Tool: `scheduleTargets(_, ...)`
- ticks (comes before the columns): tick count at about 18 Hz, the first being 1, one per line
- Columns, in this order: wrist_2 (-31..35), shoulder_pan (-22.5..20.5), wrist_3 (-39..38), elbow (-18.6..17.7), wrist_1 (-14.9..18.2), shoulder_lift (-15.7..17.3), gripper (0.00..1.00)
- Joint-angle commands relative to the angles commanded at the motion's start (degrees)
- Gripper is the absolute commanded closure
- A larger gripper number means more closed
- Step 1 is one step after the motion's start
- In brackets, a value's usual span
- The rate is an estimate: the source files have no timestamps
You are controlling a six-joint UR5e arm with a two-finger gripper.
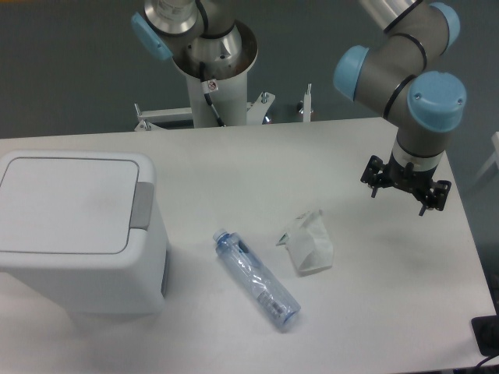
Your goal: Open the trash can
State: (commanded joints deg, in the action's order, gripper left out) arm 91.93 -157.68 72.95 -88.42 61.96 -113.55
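The trash can (78, 234) sits at the table's (234, 167) left edge, lid down. Rigid plastic, likely light — you'd press the grey button strip (142, 206), not grab. Gripper (405, 189) hangs near the right edge, fingers spread, holding nothing.

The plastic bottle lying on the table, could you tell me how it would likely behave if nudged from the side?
The plastic bottle lies on its side and looks round, so it would probably roll. It appears clear and empty, so likely light and easily shoved. Its crinkled-looking wall suggests it may dent under a squeeze.
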Motion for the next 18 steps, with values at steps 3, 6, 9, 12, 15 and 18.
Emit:
scheduleTargets(3,-0.18,-0.09,-0.09,0.09,0.26,0.09,0.0)
scheduleTargets(6,-0.88,0.17,-4.29,0.0,0.26,0.44,0.0)
scheduleTargets(9,-0.88,3.07,-14.83,0.35,0.26,0.53,0.0)
scheduleTargets(12,-1.76,5.0,-18.52,0.53,0.35,0.79,0.0)
scheduleTargets(15,-4.98,6.5,-28.81,0.79,0.18,0.44,0.0)
scheduleTargets(18,-15.26,5.98,-29.35,0.61,0.18,0.61,0.0)
